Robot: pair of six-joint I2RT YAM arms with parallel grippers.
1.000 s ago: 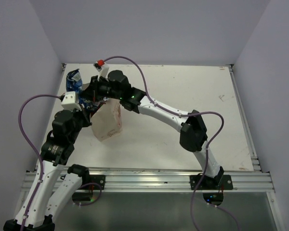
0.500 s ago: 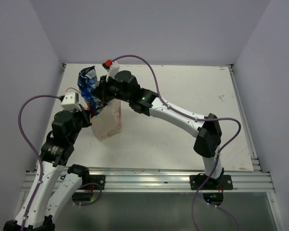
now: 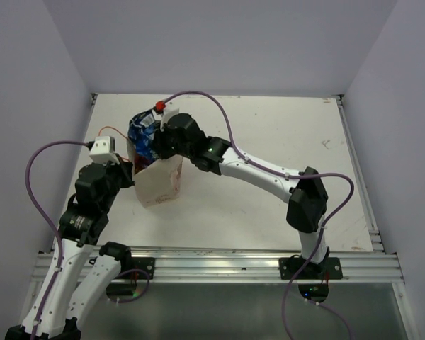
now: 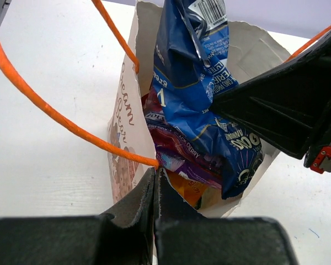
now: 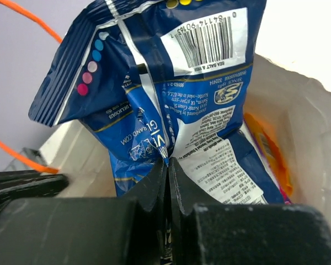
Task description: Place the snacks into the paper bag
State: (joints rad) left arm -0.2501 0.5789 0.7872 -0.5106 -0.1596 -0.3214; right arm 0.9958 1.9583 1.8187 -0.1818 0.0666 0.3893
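The pale tan paper bag (image 3: 161,183) stands upright at the table's left. My left gripper (image 4: 155,178) is shut on the bag's near rim (image 4: 131,138) by an orange string handle (image 4: 71,128). My right gripper (image 5: 169,165) is shut on the blue packet (image 5: 171,105), which hangs partly inside the bag's mouth (image 3: 142,138). In the left wrist view the blue packet (image 4: 201,105) lies over a purple-pink packet (image 4: 182,160), a red one (image 4: 150,107) and an orange-yellow one (image 4: 190,190) inside the bag. The green-white packet is hidden.
The white table (image 3: 283,142) runs out to the right of the bag, with a raised rail (image 3: 358,177) along its right edge and walls close on the left and back. The metal frame (image 3: 219,265) lies at the near edge.
My right gripper has carried the blue packet from the far left of the table up and over, then lowered it into the bag's mouth. My left gripper has kept hold of the bag.
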